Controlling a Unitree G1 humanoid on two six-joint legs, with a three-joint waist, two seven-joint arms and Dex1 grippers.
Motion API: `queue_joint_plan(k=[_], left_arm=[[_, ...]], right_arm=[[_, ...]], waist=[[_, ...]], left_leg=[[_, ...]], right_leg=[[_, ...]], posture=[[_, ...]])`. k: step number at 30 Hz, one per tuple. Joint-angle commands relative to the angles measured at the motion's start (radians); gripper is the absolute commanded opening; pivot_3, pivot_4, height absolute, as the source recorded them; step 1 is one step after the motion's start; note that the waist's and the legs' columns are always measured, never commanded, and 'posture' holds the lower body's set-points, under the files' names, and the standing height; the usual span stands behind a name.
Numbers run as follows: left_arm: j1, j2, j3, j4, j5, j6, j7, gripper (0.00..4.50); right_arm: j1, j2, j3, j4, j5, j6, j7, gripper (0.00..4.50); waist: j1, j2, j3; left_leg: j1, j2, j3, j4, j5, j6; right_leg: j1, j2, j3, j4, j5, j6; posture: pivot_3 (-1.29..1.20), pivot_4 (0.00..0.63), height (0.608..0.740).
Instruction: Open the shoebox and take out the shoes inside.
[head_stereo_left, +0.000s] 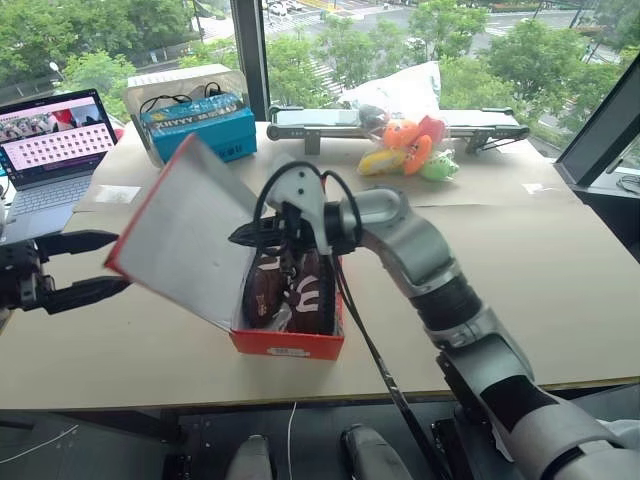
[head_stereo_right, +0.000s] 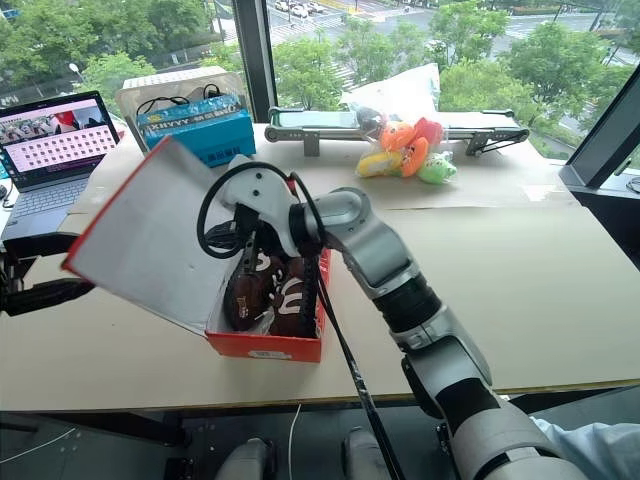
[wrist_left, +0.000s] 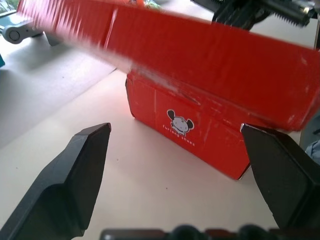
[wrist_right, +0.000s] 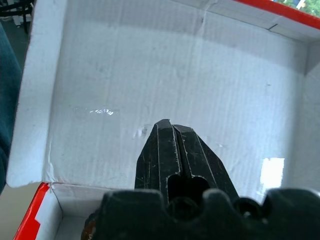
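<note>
The shoebox sits mid-table, lid raised toward the robot's left, shoes inside — long axis front to back. The right gripper is nearer, fingers pressed together, empty, against the lid's white underside. The left gripper is moving beside the lid — spread wide, empty.

Upper-floor office or lab, laptop on worktable, treetop window view
</note>
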Motion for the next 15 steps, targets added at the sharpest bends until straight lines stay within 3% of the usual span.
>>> queue_joint_plan(k=[1, 10, 15], left_arm=[[-0.07, 0.077, 0.064, 0.078, -0.026, -0.002, -0.034, 4.45], [-0.15, 0.135, 0.019, 0.193, 0.01, -0.044, -0.083, 4.45], [-0.038, 0.028, -0.067, -0.004, -0.012, -0.008, -0.081, 4.45]], right_arm=[[-0.033, 0.032, -0.007, 0.033, -0.021, -0.055, -0.016, 0.0], [0.004, 0.039, -0.01, 0.022, -0.029, -0.042, -0.015, 0.0], [0.036, -0.001, -0.025, -0.043, -0.024, -0.001, -0.02, 0.0]], waist=[[-0.002, 0.0, 0.0], [-0.019, 0.0, 0.0], [-0.02, 0.001, 0.0]], left_leg=[[-0.001, 0.0, 0.0, 0.0, 0.0, 0.0], [-0.002, 0.0, -0.001, 0.0, 0.0, 0.0], [-0.002, -0.001, -0.001, 0.0, 0.0, 0.0]], right_leg=[[0.0, 0.0, 0.0, 0.0, 0.0, 0.0], [-0.002, 0.0, -0.001, 0.003, -0.001, -0.001], [-0.003, 0.0, 0.0, 0.007, -0.002, -0.003]], posture=[[0.0, 0.15, 0.74], [0.0, 0.15, 0.74], [0.0, 0.15, 0.74]])
